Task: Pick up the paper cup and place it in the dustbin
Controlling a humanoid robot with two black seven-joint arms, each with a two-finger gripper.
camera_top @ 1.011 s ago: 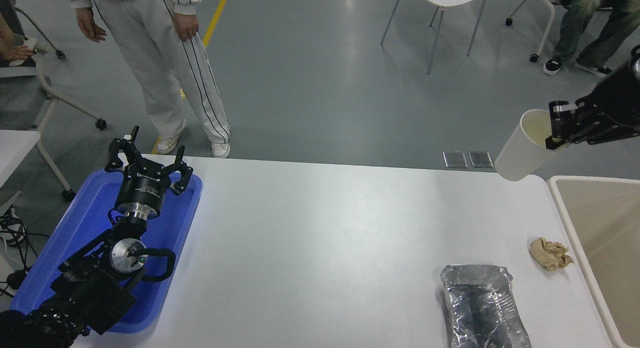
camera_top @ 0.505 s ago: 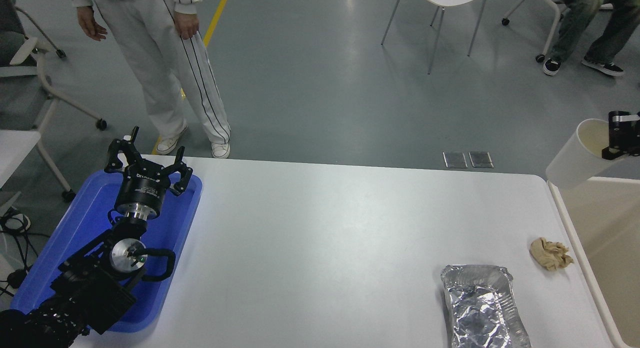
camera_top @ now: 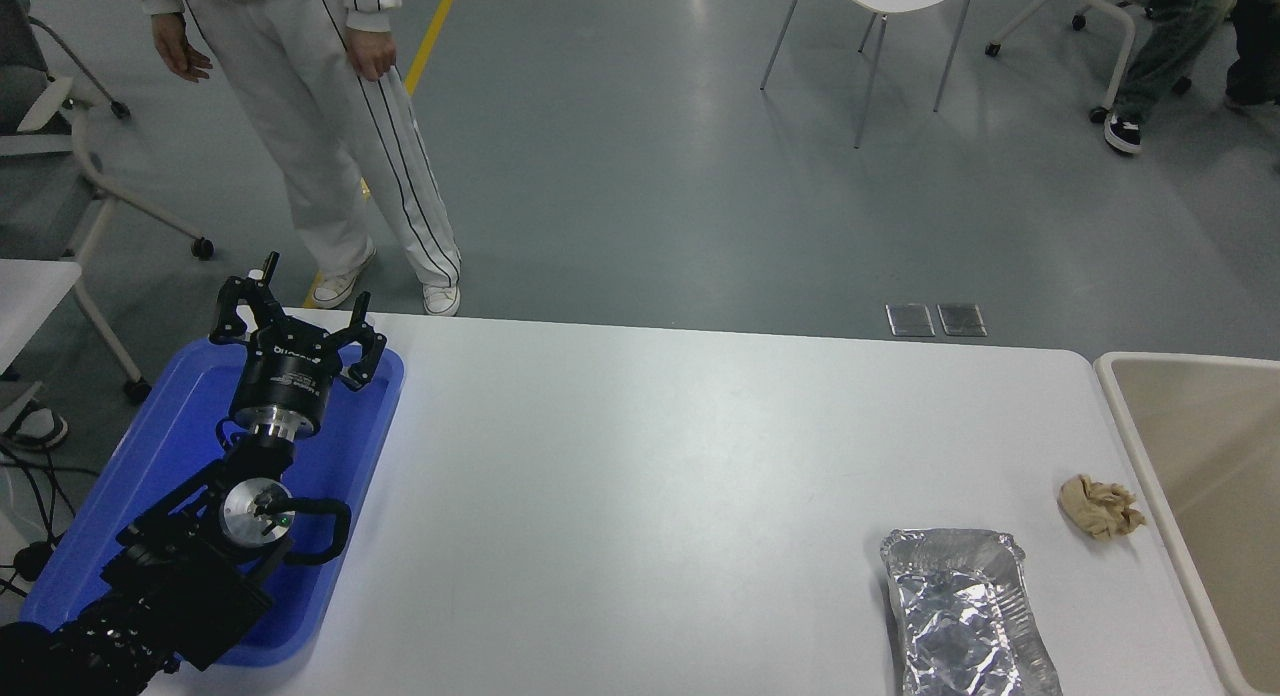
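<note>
Crinkled shiny foil tray (camera_top: 965, 616), glossy blue plastic tray (camera_top: 150, 496), smooth matt table (camera_top: 640, 496).

I have only one camera, the head view, mounted high on my side and tilted forward and down across the long white rectangular bench (camera_top: 640, 496). It sits far enough back to take in the grey floor beyond, with the large beige rectangular dustbin (camera_top: 1130, 416) cut by the right edge.

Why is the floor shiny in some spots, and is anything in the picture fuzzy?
In the head view, ceiling lights bounce off the smooth grey floor as pale glare patches; the foil tray glints too. The white table is evenly lit with only soft shadows. Nothing looks blurred: the left gripper over the blue tray is sharp.
</note>
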